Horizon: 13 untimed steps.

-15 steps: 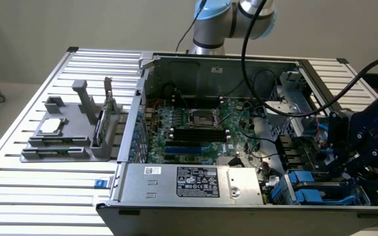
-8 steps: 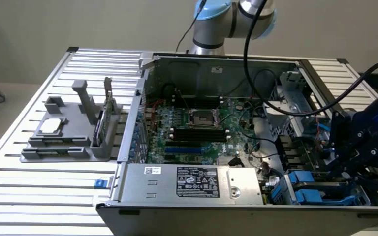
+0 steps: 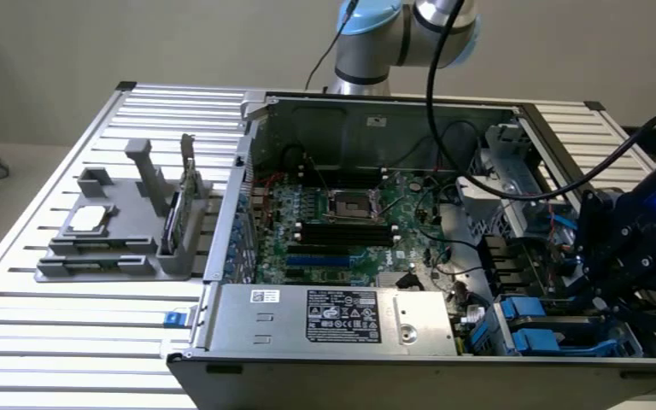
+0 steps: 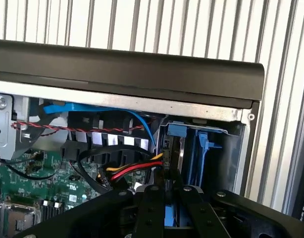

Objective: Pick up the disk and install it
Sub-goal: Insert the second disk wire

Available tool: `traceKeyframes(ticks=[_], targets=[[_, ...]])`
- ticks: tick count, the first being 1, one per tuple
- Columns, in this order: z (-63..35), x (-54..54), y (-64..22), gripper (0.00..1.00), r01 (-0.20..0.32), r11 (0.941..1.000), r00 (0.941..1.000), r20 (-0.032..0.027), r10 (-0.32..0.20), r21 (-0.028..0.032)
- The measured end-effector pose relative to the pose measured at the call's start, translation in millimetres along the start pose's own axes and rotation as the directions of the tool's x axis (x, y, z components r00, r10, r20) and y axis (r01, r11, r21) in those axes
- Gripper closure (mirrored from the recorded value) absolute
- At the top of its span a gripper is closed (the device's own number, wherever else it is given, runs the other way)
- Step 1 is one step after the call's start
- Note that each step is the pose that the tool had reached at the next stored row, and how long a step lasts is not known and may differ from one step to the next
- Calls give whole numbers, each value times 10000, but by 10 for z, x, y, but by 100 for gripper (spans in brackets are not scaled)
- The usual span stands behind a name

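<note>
The slatted tabletop (image 3: 66,316) around the grey stand (image 3: 123,231) lies free. Cables (image 4: 127,171) crowd the case beside the blue drive bay (image 4: 194,148).

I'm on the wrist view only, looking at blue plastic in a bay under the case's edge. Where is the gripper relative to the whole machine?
Observer: The gripper hangs over the drive-bay corner of the open computer case, at the exterior view's right.
Operator: What's on the table beside the case?
Observer: A grey fixture at the exterior view's left, carrying a small square silver chip.
Operator: And next to the bay?
Observer: A grey labelled power-supply box, beside the blue carrier frames.
</note>
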State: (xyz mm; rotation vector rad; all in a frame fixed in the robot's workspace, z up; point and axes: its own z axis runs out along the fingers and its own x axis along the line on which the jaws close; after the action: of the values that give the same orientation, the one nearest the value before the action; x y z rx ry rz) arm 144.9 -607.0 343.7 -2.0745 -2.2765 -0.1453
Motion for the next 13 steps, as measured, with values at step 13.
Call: traceKeyframes(ticks=[13], targets=[[18, 56, 5, 84, -326, 9995, 9989, 342, 326, -13]])
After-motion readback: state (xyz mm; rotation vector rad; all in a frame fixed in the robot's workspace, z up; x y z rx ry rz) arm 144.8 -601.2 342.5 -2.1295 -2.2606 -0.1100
